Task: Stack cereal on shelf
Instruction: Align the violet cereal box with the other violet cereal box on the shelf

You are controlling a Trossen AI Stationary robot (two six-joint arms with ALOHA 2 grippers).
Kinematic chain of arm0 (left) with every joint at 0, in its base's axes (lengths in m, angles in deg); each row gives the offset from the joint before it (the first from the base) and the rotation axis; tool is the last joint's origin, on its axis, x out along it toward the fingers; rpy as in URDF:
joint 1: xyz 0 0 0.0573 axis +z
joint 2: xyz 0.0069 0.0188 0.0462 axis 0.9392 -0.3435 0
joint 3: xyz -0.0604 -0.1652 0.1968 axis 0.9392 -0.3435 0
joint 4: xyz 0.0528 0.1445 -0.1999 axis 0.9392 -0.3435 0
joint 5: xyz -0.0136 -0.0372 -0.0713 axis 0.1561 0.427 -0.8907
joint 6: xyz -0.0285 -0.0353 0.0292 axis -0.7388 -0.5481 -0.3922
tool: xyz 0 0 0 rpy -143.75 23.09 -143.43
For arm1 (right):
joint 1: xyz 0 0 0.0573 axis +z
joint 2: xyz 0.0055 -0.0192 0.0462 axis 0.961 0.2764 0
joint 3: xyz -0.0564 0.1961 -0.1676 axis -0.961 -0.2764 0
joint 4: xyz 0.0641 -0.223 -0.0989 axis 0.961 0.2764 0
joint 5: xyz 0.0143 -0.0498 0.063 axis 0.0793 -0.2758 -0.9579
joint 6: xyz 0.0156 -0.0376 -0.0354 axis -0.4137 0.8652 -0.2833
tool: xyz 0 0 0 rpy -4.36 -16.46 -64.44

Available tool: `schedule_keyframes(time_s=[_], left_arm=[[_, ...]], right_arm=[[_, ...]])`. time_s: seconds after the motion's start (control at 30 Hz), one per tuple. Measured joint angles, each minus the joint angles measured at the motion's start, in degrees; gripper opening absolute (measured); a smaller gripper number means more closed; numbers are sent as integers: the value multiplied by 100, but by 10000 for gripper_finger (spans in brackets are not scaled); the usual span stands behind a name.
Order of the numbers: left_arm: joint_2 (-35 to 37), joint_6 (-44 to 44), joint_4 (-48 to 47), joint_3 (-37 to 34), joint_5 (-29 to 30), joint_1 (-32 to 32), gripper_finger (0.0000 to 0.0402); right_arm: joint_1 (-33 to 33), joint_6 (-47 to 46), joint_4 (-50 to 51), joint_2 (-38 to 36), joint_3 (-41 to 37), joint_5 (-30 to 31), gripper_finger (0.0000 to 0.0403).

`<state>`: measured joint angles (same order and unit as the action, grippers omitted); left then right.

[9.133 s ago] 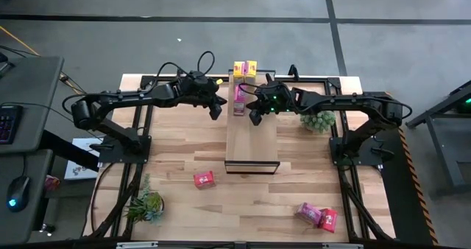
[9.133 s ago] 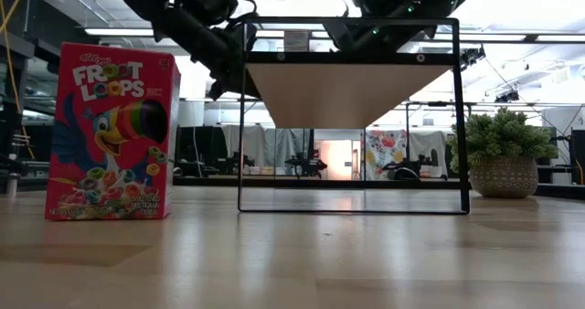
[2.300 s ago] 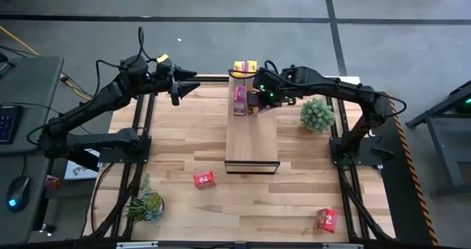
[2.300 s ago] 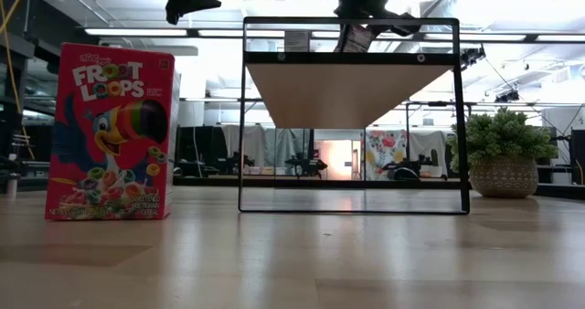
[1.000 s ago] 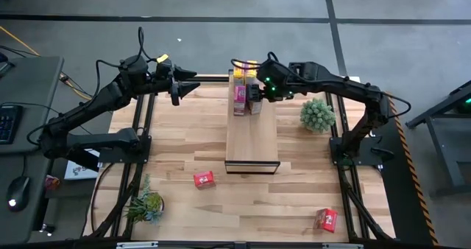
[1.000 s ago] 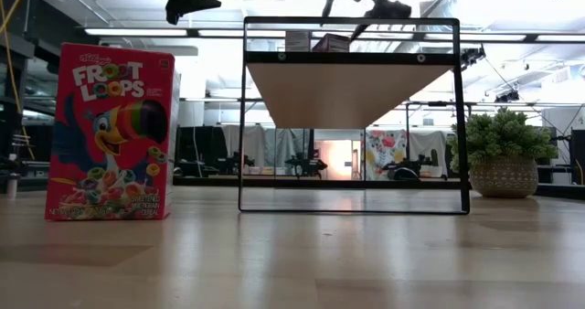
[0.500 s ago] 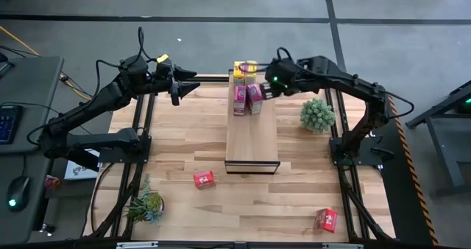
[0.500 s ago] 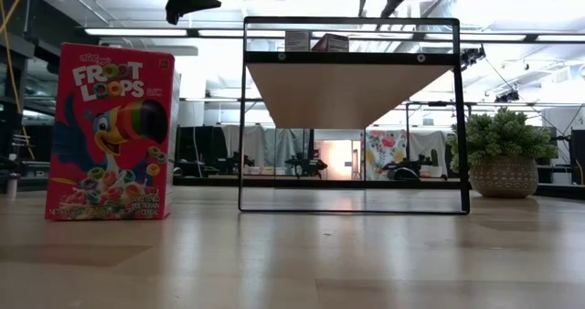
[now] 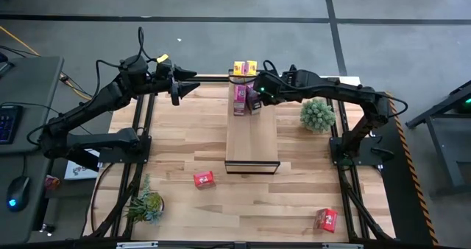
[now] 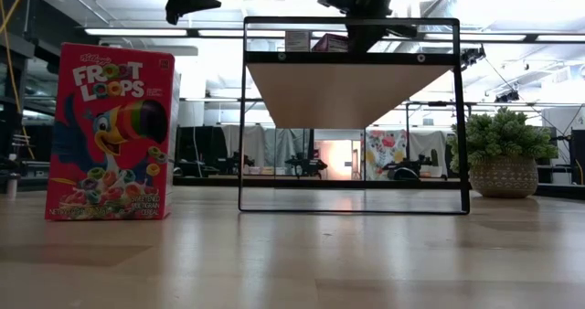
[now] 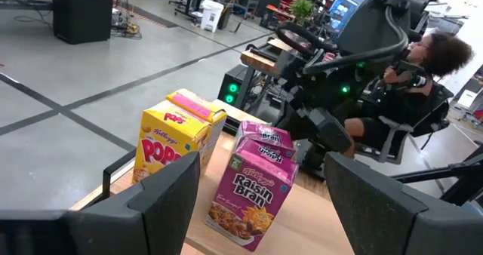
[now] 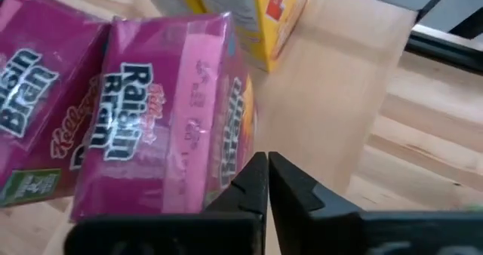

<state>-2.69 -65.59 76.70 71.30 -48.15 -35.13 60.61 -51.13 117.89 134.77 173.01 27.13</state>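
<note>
The shelf (image 9: 252, 138) runs down the table's middle. At its far end stand two yellow cereal boxes (image 9: 245, 68) and, nearer, two pink ones (image 9: 239, 99) side by side on their bases. My right gripper (image 12: 267, 181) is shut, its tips beside the right-hand pink box (image 12: 170, 119), slanting down from the far right (image 10: 358, 30). My left gripper (image 9: 185, 88) hangs open above the table's far left, looking at the boxes (image 11: 256, 181). Two red cereal boxes (image 9: 204, 179), (image 9: 326, 219) lie on the table near the front. My right gripper's shut fingertips (image 12: 255, 168) are at the right-hand pink box's side face (image 12: 235, 145), coming from above and the table's right. Whether they touch that face I cannot tell. The box stands upright on the shelf top.
A potted plant (image 9: 318, 115) stands right of the shelf, another (image 9: 147, 205) at the front left. In the low view a red box (image 10: 114, 131) stands at the left and the plant (image 10: 503, 158) at the right. A person (image 11: 423, 66) sits beyond the table.
My right gripper has drawn up and a little away from the pink boxes toward the table's right, then come back down beside the right-hand pink box, and has shut. The pink box stays upright on the shelf.
</note>
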Motion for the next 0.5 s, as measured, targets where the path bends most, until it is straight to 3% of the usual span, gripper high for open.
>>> schedule_keyframes(time_s=[0.5], left_arm=[[0,2,-37,0,2,0,273]], right_arm=[[220,-168,-67,0,-11,-327,1]])
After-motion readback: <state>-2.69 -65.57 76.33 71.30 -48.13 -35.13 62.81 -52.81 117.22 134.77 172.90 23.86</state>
